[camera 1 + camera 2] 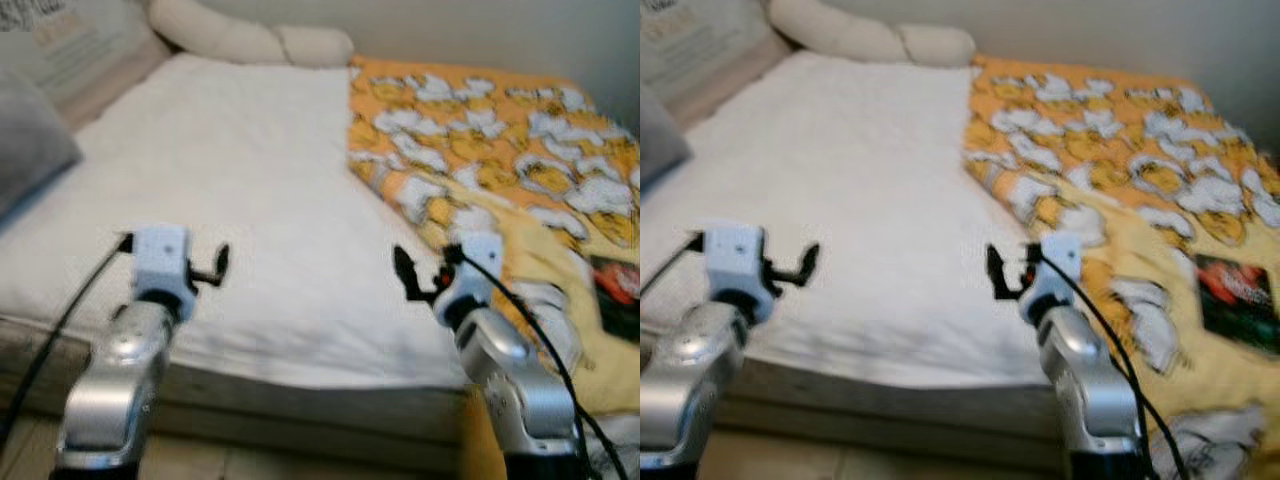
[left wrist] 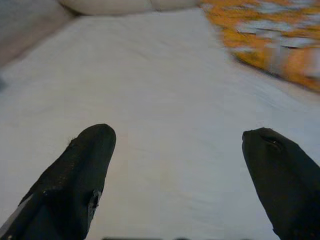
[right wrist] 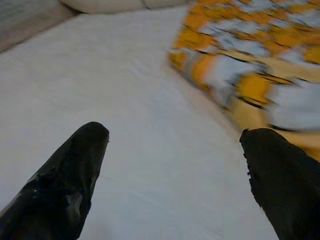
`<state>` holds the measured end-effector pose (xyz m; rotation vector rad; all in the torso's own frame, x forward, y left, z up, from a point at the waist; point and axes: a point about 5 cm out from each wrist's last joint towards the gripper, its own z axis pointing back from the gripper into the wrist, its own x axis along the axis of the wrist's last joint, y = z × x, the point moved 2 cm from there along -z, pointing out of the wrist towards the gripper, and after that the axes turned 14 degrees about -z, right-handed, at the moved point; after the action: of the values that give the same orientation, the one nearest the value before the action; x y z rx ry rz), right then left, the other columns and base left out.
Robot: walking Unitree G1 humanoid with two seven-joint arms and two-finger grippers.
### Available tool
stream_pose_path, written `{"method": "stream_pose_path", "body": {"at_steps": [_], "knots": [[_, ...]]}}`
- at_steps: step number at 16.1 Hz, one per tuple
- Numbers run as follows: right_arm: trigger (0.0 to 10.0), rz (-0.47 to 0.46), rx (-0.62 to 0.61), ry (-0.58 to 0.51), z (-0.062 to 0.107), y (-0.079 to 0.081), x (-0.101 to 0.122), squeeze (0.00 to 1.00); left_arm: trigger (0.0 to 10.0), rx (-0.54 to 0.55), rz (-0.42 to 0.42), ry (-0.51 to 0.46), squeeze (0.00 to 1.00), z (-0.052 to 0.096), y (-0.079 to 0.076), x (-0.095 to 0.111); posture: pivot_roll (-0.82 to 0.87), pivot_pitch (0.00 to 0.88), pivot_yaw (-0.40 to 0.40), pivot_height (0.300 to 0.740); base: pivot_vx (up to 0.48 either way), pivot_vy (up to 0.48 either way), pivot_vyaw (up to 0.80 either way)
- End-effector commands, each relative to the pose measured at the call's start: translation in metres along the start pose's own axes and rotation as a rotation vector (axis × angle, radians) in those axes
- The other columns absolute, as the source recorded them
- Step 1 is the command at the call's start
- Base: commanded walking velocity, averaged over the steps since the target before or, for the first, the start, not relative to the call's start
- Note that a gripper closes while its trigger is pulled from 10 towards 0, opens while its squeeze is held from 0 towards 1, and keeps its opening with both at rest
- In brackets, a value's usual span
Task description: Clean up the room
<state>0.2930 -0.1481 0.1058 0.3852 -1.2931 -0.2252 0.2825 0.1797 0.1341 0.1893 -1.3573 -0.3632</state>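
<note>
A bed with a white sheet [image 1: 240,180] lies before me. An orange and yellow blanket [image 1: 500,140] with white cartoon figures covers its right half, its edge folded back near the middle. My left gripper [image 1: 215,268] hovers open over the white sheet near the bed's front edge, nothing between its fingers [image 2: 75,180]. My right gripper [image 1: 412,275] is also open, just left of the blanket's [image 3: 240,60] folded edge, holding nothing.
A cream bolster pillow [image 1: 250,35] lies at the head of the bed. A grey pillow [image 1: 25,140] sits at the far left. A red and black item [image 1: 1235,295] rests on the blanket at the right. The mattress front edge [image 1: 300,400] is just below the grippers.
</note>
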Motion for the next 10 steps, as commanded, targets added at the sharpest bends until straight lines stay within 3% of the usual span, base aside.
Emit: {"method": "stream_pose_path", "body": {"at_steps": [1, 10], "knots": [[10.0, -0.003, 0.006, -0.002, -0.0006, 0.0012, 0.0014, 0.0, 10.0, 0.009, -0.006, 0.003, 0.81, 0.0002, 0.0045, 0.0016, -0.1, 0.0, -0.028, 0.74, 0.0, -0.412, 0.0], [10.0, 0.019, 0.004, -0.003, -0.0017, -0.0002, -0.0002, 0.0, 10.0, 0.012, -0.031, 0.002, 0.85, -0.0002, 0.004, 0.0018, -0.1, 0.0, -0.023, 0.74, 0.0, -0.328, 0.0]]}}
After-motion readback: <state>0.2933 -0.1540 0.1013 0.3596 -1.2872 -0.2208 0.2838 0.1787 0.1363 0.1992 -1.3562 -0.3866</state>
